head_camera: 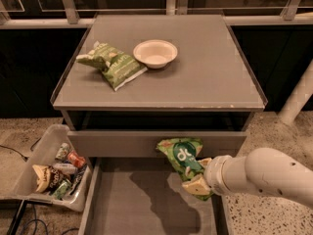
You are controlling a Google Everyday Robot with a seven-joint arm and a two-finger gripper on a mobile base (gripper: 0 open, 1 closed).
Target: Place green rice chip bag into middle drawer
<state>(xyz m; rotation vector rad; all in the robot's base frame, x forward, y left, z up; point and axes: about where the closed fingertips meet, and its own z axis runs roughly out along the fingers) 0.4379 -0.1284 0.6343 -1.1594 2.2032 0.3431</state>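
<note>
The green rice chip bag (182,156) is deep green with white logo letters and pale chips pictured at its lower end. It hangs tilted in the air above the right part of the open middle drawer (127,209), in front of the upper drawer front. My gripper (208,177) reaches in from the right on a white arm and is shut on the bag's lower end; the bag mostly hides its fingers. The drawer floor is bare grey, with the shadow of the bag and arm on it.
A paler olive-green bag (111,65) and a white bowl (155,53) lie on the cabinet top (210,82). The shut upper drawer front (117,143) sits behind the bag. A plastic bin (34,160) with several snacks stands on the floor at the left. A white post (298,99) stands at the right.
</note>
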